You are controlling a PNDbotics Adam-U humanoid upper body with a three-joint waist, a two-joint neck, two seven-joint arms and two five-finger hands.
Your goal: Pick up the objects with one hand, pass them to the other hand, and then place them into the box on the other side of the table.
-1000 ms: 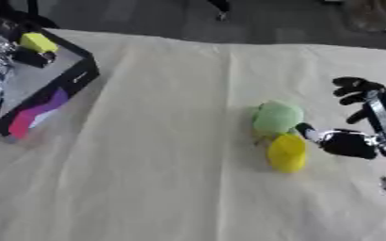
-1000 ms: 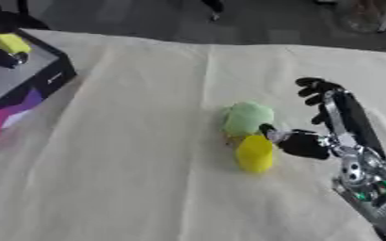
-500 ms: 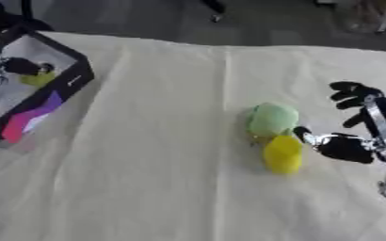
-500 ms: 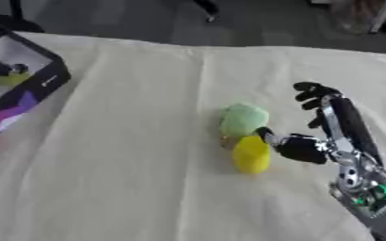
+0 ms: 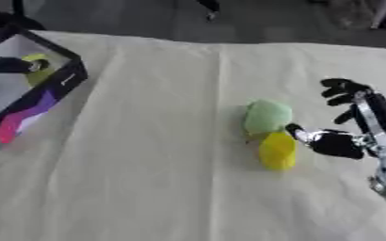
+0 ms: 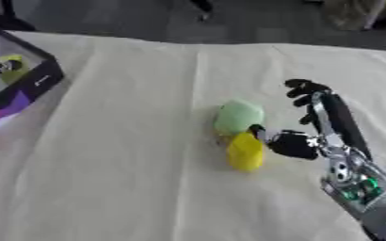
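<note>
Trouble could come from my thumb: it hovers above the yellow soft oblong toy (image 5: 278,150), and a careless curl could shove it into the pale green rounded plush (image 5: 268,116) touching it. My right hand (image 6: 316,123) is spread wide, holding nothing, just right of both, mid-tabletop (image 5: 147,188). The black open box (image 5: 40,89) waits at the far left edge.

Lab-like test space: cloth-covered table (image 5: 147,179), bare grey floor (image 5: 130,19).
</note>
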